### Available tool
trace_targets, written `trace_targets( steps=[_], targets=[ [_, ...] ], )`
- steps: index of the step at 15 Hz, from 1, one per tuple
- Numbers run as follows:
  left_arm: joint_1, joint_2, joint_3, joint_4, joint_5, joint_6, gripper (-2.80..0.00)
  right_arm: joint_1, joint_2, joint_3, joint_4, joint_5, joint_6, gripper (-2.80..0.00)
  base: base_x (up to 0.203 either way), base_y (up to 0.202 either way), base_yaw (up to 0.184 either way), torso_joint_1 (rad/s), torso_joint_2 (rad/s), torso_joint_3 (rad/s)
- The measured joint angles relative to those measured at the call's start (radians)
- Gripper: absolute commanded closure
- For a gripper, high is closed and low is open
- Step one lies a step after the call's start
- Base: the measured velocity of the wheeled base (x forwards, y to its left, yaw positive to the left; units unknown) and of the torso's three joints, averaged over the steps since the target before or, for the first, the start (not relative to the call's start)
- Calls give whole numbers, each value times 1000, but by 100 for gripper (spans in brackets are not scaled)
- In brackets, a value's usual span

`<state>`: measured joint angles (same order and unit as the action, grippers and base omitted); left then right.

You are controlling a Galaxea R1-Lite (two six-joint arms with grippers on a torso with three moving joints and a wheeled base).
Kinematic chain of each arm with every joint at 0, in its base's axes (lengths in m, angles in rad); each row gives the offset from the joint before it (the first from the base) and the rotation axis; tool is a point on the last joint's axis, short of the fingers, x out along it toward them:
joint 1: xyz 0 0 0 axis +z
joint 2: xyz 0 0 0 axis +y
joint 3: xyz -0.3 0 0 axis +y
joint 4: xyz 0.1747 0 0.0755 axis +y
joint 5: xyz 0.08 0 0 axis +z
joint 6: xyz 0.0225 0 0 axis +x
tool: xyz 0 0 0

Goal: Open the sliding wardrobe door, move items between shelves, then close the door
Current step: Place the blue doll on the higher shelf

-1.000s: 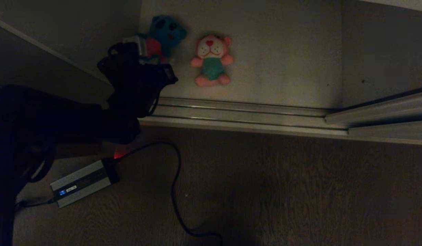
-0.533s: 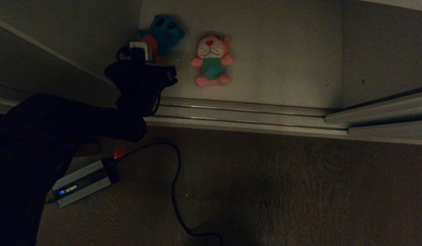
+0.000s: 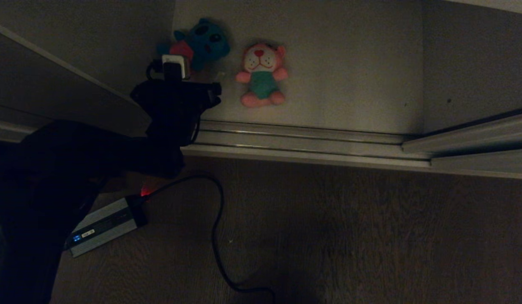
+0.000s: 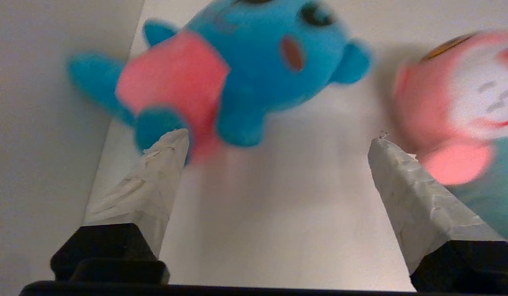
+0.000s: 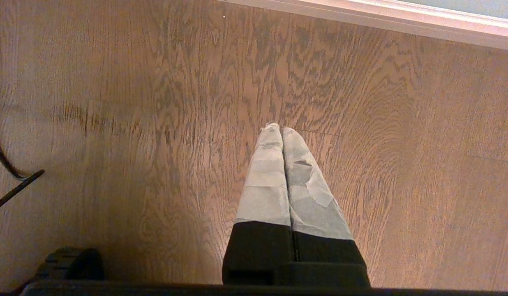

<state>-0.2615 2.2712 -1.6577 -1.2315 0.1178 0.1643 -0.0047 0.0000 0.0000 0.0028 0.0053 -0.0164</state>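
1. Here the blue toy (image 4: 237, 70) lies on the bottom shelf (image 3: 349, 84) in its left corner, beside the wall, with the pink toy (image 3: 262, 75) just beside it on the right.
2. The left end effector (image 4: 278, 142) is wide open and holds nothing; one fingertip (image 4: 172, 144) is at the blue toy's foot, the other sits near the pink toy's arm.
3. The right end effector (image 5: 282, 135) is closed and empty, over the wooden floor (image 5: 155, 102).
4. A power brick (image 3: 102, 226) and its cable (image 3: 216, 236) lie on the floor.
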Motion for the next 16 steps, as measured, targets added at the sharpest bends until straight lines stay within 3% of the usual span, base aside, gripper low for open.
trace_targets(
  steps=[3,16],
  targets=[
    [-1,-34,16,-3,-1,36,-280,0,0,0,0,0,0,0,0,0,0,0,0,0],
    [55,46,-80,-23,44,25,-280,0,0,0,0,0,0,0,0,0,0,0,0,0]
  ],
)
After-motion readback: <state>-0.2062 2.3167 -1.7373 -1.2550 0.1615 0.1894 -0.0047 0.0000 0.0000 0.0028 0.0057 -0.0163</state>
